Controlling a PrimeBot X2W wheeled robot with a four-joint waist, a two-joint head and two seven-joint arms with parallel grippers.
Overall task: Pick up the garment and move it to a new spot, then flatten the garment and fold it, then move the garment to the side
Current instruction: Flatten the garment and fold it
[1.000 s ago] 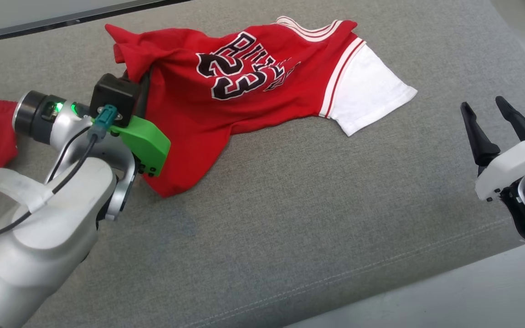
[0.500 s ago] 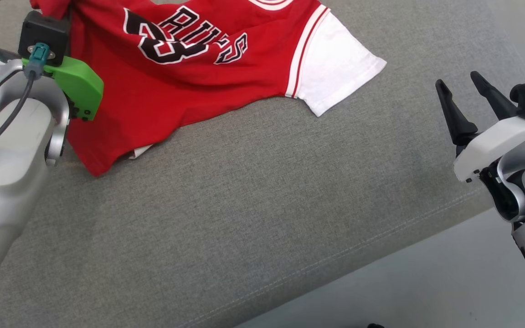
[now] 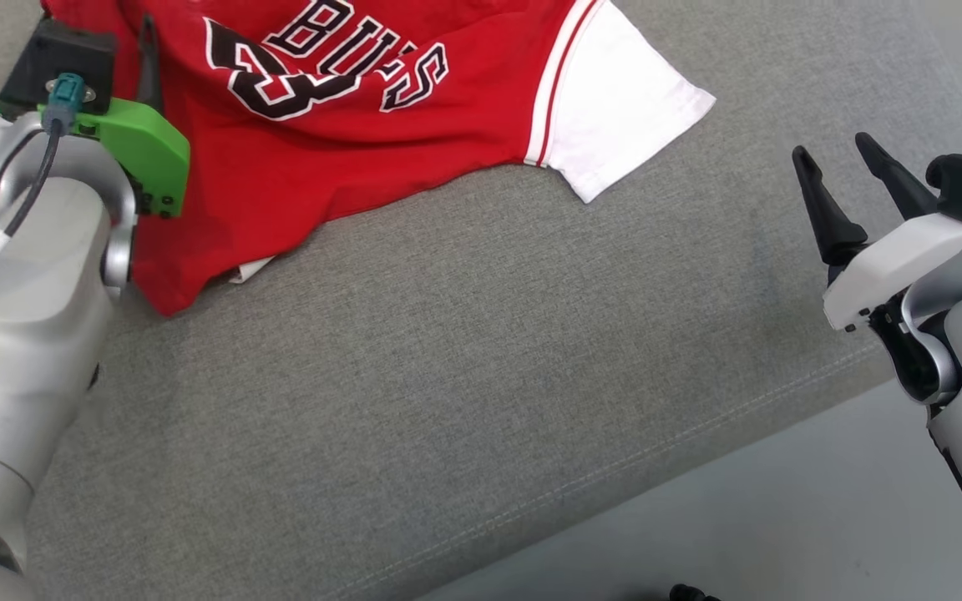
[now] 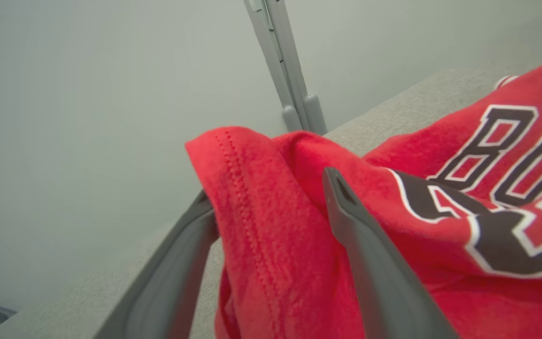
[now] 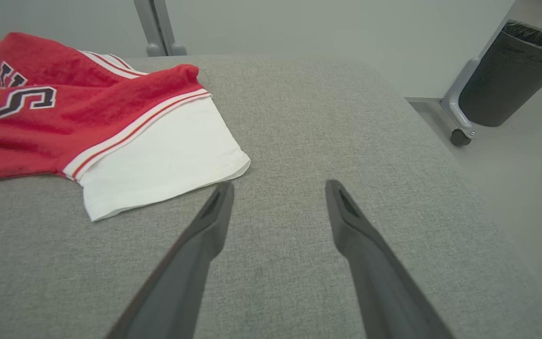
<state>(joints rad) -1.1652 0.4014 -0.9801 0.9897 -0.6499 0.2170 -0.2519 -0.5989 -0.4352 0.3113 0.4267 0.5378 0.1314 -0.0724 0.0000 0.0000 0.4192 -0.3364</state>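
The garment (image 3: 347, 142) is a red jersey with black-and-white lettering and a white sleeve (image 3: 623, 125), lying on the grey cushioned surface (image 3: 481, 376) at the upper left. My left gripper (image 4: 266, 186) is at the garment's left end with its fingers spread apart, open. A bunched red hem fold (image 4: 252, 226) stands loose between them. One dark finger (image 3: 147, 58) shows over the red cloth in the head view. My right gripper (image 3: 832, 148) hovers open over bare cushion near the right edge, apart from the sleeve (image 5: 158, 165).
The cushion's front edge (image 3: 698, 434) runs diagonally at the lower right, with pale floor beyond it. A dark bin on castors (image 5: 506, 70) stands on the floor to the far right. A grey post (image 4: 290, 94) rises behind the cushion against the wall.
The head camera has shifted, so the jersey sits higher and further left in view. My left gripper's fingers have spread apart from the red hem. The right gripper stays open.
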